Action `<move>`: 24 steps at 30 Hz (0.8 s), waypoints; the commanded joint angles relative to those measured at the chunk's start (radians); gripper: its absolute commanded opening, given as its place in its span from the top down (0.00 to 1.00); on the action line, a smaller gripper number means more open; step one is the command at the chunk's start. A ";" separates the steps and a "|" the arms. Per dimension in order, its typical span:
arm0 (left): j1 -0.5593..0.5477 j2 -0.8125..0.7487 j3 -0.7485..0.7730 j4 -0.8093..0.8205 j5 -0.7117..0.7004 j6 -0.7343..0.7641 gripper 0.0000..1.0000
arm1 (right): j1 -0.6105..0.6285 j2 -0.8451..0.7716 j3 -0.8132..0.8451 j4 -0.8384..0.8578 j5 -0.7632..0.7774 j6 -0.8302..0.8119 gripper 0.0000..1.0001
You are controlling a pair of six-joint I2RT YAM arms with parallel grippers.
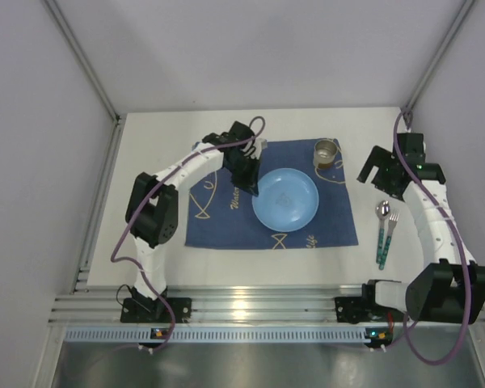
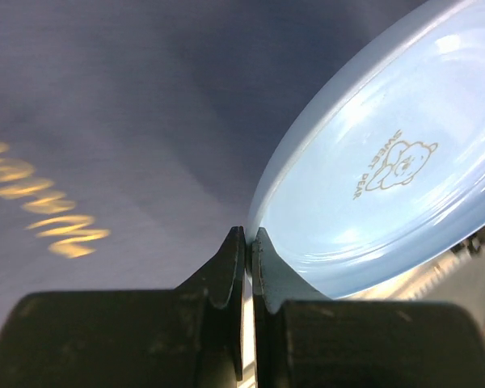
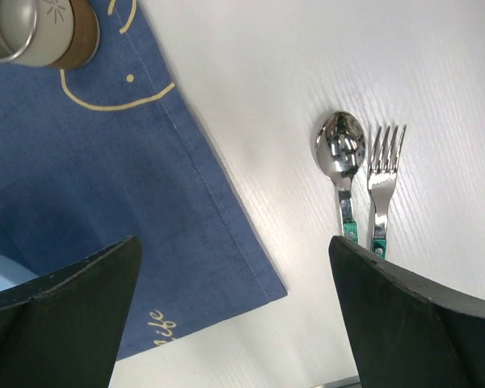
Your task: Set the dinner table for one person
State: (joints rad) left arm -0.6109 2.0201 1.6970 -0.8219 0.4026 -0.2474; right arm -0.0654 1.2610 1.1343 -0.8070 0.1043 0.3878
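A light blue plate [image 1: 284, 198] is held in the air above the dark blue fish-patterned mat [image 1: 218, 218] on the white dinner table [image 1: 158, 145]. My left gripper [image 1: 251, 184] is at the plate's upper left edge, its jaws closed on the rim. In the left wrist view the rim of the plate [image 2: 388, 162] runs between the tips of the gripper [image 2: 248, 234]. My right gripper [image 1: 380, 182] hovers open and empty right of the mat. A metal cup [image 1: 326, 151] stands on the mat's far right corner. A spoon [image 1: 382, 212] and a fork [image 1: 390, 230] lie side by side on the table.
The right wrist view shows the gripper [image 3: 234, 242] over the mat's right edge [image 3: 81, 162], with the cup [image 3: 24, 28] at top left and the spoon [image 3: 339, 153] and fork [image 3: 384, 162] on bare table [image 3: 307, 65]. Grey walls enclose the table.
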 commanded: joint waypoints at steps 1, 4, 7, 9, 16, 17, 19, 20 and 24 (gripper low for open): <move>0.072 -0.023 -0.031 -0.026 -0.106 0.022 1.00 | -0.028 -0.063 -0.002 -0.003 0.008 0.042 0.00; 0.120 0.002 -0.022 -0.014 -0.188 -0.019 1.00 | -0.040 -0.090 -0.051 -0.003 0.029 0.049 0.00; 0.138 0.041 0.012 -0.005 -0.287 -0.053 1.00 | -0.077 -0.104 -0.106 -0.001 0.017 0.054 0.00; 0.143 0.061 0.053 -0.006 -0.312 -0.064 1.00 | -0.111 -0.088 -0.143 0.000 -0.018 0.056 0.03; 0.195 0.085 0.108 0.049 -0.346 -0.095 1.00 | -0.205 -0.012 -0.254 0.054 -0.135 0.034 0.12; 0.200 0.085 0.112 0.061 -0.349 -0.096 1.00 | -0.205 -0.003 -0.264 0.067 -0.137 0.037 0.12; 0.214 0.086 0.121 0.070 -0.358 -0.096 1.00 | -0.205 0.031 -0.289 0.083 -0.144 0.040 0.13; 0.220 0.097 0.137 0.067 -0.360 -0.105 0.95 | -0.205 0.043 -0.298 0.092 -0.146 0.046 0.14; 0.241 0.118 0.148 0.046 -0.318 -0.125 0.46 | -0.206 0.090 -0.343 0.135 -0.108 0.066 0.16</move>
State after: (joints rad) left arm -0.3862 2.1216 1.8069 -0.8059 0.0811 -0.3420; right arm -0.2646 1.3346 0.8055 -0.7349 -0.0147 0.4335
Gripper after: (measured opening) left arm 0.450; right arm 0.844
